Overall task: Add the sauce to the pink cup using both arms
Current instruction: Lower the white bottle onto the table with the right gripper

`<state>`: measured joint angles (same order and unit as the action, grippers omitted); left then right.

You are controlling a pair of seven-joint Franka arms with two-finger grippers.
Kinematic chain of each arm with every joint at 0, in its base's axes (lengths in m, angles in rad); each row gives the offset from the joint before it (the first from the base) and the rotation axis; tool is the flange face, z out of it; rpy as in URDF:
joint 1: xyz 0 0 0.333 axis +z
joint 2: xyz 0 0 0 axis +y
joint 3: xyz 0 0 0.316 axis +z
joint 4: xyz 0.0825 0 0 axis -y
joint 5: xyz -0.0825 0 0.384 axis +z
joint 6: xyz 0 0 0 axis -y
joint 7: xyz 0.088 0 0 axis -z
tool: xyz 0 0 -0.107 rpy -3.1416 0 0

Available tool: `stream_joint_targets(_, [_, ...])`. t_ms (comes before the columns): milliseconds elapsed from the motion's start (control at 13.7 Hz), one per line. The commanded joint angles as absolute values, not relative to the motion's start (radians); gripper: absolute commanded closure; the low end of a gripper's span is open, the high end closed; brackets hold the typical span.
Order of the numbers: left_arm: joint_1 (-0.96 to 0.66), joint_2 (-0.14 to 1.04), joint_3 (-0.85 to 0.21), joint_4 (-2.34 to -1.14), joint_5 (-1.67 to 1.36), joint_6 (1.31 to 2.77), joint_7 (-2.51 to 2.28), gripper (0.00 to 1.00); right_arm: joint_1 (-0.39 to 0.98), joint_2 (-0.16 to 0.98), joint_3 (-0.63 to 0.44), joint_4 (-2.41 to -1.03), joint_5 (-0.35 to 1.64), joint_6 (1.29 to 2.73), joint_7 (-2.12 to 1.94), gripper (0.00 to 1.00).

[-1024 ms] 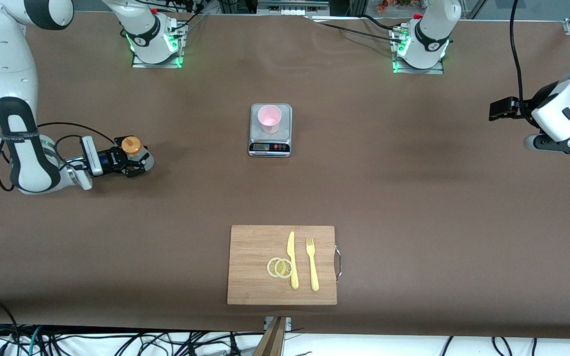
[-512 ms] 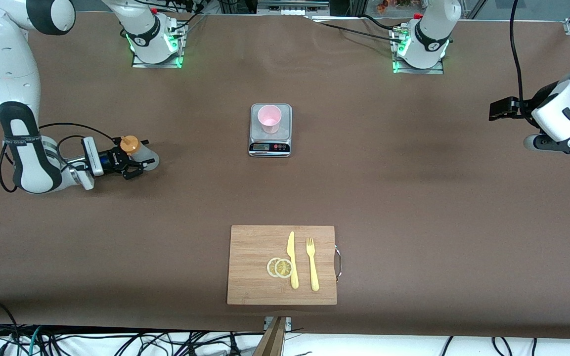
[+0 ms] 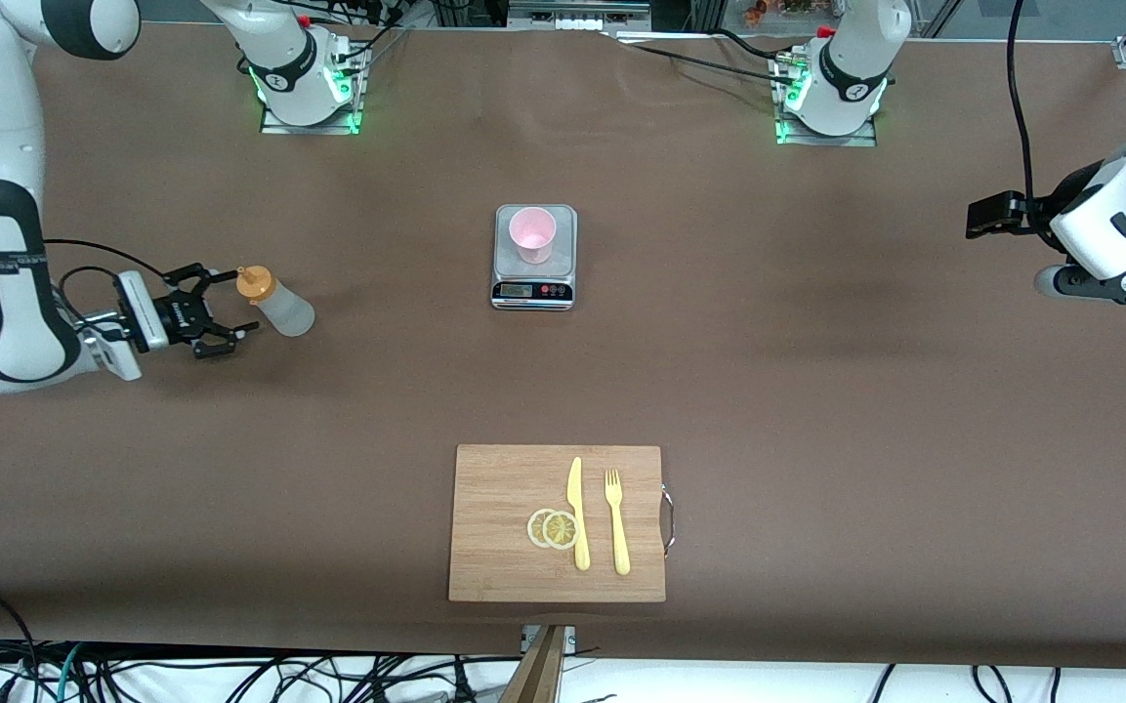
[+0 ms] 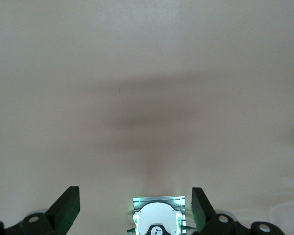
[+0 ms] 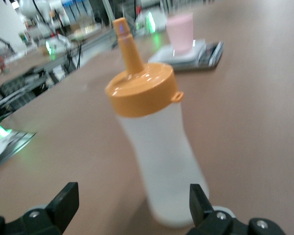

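- The sauce (image 3: 274, 304) stands upright on the worktop (image 3: 816, 391) toward the right arm's end, well apart from the pink cup (image 3: 532, 234) and a little nearer the front camera than it.
- The right gripper (image 3: 214, 316) sits just beside the bottle, fingers spread wide and apart from it; nothing is held. The right wrist view shows the bottle (image 5: 157, 147) free between the finger tips, orange cap up.
- The cup sits on a small kitchen scale (image 3: 534, 283) mid-worktop, probably so the added sauce can be weighed.
- The left gripper (image 4: 136, 208) hangs high over the left arm's end of the worktop, fingers wide and empty; that arm waits.
- A cutting board (image 3: 504, 488) with knife (image 3: 577, 513), fork (image 3: 616, 522) and lemon slices (image 3: 553, 528) lies nearest the front camera, clear of the work.
- With the bottle parked upright and released, the pouring looks either finished or not begun; I cannot tell which.
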<state>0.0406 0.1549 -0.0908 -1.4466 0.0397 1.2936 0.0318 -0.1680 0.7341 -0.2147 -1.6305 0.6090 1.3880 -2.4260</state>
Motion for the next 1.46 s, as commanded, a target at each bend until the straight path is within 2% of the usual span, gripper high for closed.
stream_joint_targets(0, [0.043,0.156,-0.091,-1.433,0.051,1.290,0.061,0.00,-0.128,0.533,-0.215,-1.695,0.480,1.483,-2.210,0.00])
stream_joint_targets(366, [0.043,0.156,-0.091,-1.433,0.051,1.290,0.061,0.00,-0.029,0.349,-0.212,-1.733,0.353,1.558,-1.722,0.00])
stream_joint_targets(585, [0.043,0.156,-0.091,-1.433,0.051,1.290,0.061,0.00,0.032,0.278,-0.207,-1.746,0.261,1.609,-1.414,0.00])
stream_joint_targets(732, [0.041,0.156,-0.091,-1.433,0.049,1.290,0.060,0.00,0.070,0.246,-0.201,-1.749,0.194,1.656,-1.211,0.00])
stream_joint_targets(951, [0.041,0.156,-0.091,-1.433,0.051,1.290,0.061,0.00,0.077,0.222,-0.126,-1.747,0.071,1.716,-0.892,0.00])
stream_joint_targets(1390, [0.041,0.156,-0.091,-1.433,0.051,1.290,0.061,0.00,0.091,0.190,-0.095,-1.733,0.041,1.744,-0.182,0.00])
